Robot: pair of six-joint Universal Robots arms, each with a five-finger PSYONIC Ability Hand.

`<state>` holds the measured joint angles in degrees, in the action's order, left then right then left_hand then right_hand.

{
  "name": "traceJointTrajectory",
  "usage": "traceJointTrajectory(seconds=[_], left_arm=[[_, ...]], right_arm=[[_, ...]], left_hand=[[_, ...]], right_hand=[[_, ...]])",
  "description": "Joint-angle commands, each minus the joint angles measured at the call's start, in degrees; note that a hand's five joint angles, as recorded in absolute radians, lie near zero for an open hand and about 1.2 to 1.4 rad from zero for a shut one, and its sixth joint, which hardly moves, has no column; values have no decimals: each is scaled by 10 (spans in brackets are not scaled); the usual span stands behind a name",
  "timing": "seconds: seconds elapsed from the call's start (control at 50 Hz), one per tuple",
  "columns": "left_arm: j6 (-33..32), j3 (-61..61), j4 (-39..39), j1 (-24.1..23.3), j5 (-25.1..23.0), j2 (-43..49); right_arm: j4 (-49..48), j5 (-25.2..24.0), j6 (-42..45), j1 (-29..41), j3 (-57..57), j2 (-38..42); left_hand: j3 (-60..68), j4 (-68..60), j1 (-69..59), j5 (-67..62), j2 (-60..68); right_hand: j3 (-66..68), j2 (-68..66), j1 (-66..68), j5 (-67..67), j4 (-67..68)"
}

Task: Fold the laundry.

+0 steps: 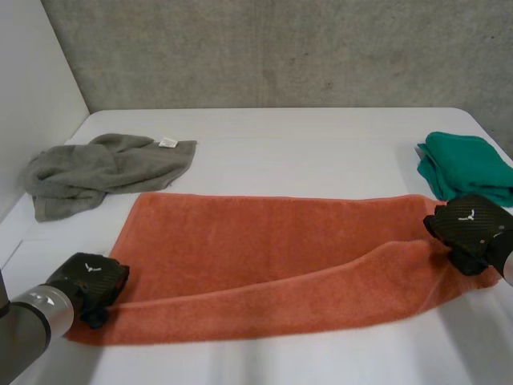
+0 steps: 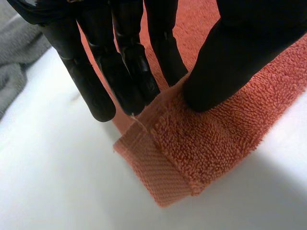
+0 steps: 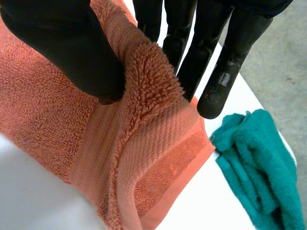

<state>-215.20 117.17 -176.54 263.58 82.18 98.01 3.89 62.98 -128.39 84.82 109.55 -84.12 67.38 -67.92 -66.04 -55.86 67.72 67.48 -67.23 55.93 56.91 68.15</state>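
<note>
Now | orange towel [image 1: 264, 241] spread on surface [image 1: 304, 144], one end beside green pile [image 1: 469, 164] | left hand [image 1: 92, 281] pinches its corner farthest from pile, right hand [image 1: 473, 228] the front right one | likely soft, floppy: grip hemmed corners

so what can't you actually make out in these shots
Head view: the white tag on the grey cloth is too small to read.
Head view: the green cloth is cut off by the frame edge, its near part behind the right hand.
Head view: the left hand covers the corner of the orange towel it holds.
All views: the orange towel's folded strip hides the layer beneath.
</note>
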Motion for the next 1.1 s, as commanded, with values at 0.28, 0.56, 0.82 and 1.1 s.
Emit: traceJointTrajectory(seconds=[0.28, 0.56, 0.82, 1.1], left_arm=[[0, -56, 5, -3, -5, -269], [5, -95, -111, -35, -1, -84], [0, -269, -179, -101, 35, 174], [-12, -466, -181, -117, 119, 346]], right_arm=[[131, -11, -88, -71, -81, -148], [149, -61, -44, -115, -144, 10], [54, 80, -72, 1, -281, 204], [-4, 159, -97, 57, -418, 334]], left_hand=[[126, -121, -140, -141, 123], [126, -121, -140, -141, 123], [126, -121, -140, -141, 123], [126, -121, -140, -141, 123]], right_hand=[[125, -128, 241, 131, 118], [125, -128, 241, 131, 118], [125, -128, 241, 131, 118], [125, -128, 241, 131, 118]])
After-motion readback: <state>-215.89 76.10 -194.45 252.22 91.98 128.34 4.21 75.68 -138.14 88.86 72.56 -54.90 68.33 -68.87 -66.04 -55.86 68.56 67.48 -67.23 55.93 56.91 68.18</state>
